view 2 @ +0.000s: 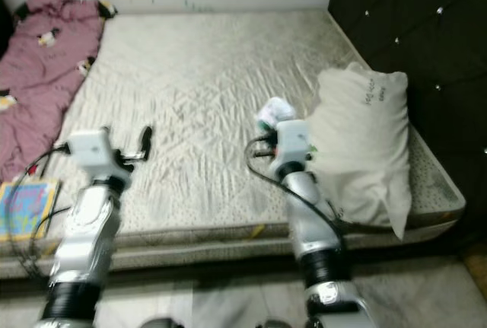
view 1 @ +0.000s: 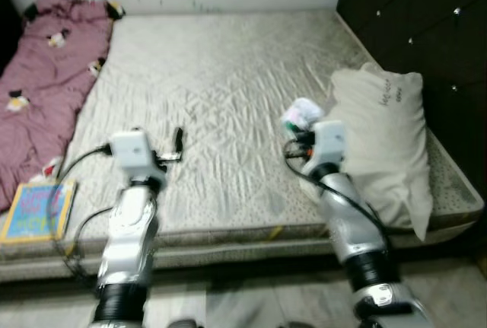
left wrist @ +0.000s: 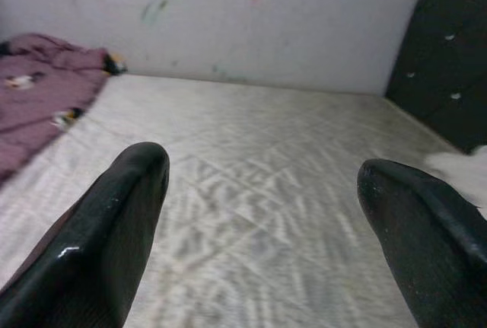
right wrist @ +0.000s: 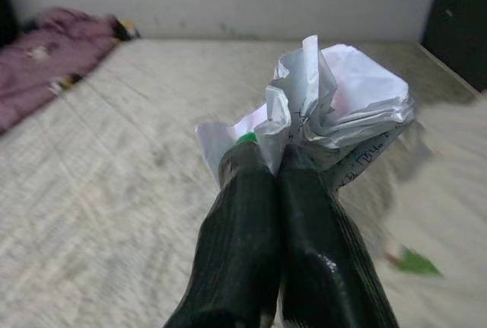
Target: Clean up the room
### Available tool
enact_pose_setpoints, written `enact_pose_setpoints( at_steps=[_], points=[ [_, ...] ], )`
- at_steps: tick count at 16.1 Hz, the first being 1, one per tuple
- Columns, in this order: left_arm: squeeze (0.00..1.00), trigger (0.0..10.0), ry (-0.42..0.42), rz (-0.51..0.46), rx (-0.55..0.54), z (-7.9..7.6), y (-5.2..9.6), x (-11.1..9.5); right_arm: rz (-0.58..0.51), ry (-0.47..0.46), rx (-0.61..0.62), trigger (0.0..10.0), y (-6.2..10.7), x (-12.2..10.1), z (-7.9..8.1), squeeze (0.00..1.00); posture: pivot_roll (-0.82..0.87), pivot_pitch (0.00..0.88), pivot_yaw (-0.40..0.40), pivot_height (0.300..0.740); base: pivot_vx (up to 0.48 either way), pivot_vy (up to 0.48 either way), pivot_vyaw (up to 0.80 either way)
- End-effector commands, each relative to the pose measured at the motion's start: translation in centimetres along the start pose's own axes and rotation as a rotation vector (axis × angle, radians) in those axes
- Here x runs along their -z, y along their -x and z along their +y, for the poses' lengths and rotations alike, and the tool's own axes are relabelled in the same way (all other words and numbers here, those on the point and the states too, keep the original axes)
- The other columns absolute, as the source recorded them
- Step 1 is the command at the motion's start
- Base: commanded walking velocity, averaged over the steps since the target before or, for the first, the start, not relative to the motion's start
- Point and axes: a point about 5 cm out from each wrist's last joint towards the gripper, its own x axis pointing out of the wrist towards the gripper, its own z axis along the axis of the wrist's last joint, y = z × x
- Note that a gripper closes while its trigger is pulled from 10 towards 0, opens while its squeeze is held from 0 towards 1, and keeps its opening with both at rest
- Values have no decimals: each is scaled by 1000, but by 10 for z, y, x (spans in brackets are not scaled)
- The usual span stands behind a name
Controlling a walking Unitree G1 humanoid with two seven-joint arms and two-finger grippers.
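From the head camera, you see the right gripper (view 1: 298, 132) raised over the mattress (view 1: 221, 100), just beside the pillow (view 1: 384, 145), carrying crumpled white paper (view 1: 302, 113). Your right wrist view shows its fingers (right wrist: 251, 214) pinched together on that creased, printed wad. Your left wrist view shows the left gripper (left wrist: 262, 191) spread wide, empty above the mattress.

1 pillow (view 1: 384, 141), 1 blanket (view 1: 42, 77), 1 book (view 1: 36, 210), prob. 1 paper wad (right wrist: 338, 111).
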Motion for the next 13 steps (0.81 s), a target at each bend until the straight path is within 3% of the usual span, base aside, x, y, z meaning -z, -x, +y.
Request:
enact_pose_setpoints(
  at_steps=[1, 4, 7, 9, 13],
  points=[
    [0, 10000, -8, -4, -20, 6, 1, -2, -7, -10, -1, 10000, -1, -2, 2, 0, 7, 0, 14, 740, 0, 0, 0],
    [0, 10000, -15, 7, -28, 7, 1, 0, -6, -9, -1, 10000, -1, -2, 2, 0, 10, 0, 13, 740, 0, 0, 0],
    [0, 10000, -9, 39, -74, 12, 0, 4, -3, -9, -1, 10000, -2, -1, 1, 0, 13, 0, 15, 740, 0, 0, -800],
    [0, 10000, 6, 24, -51, 10, -1, 2, -4, -10, -1, 10000, -2, -2, 2, 0, 9, 0, 15, 740, 0, 480, -525],
    [0, 10000, 29, 19, -56, 10, -1, 1, -4, -10, -1, 10000, -2, -2, 1, 0, 7, 0, 13, 740, 0, 480, 0]
  ],
)
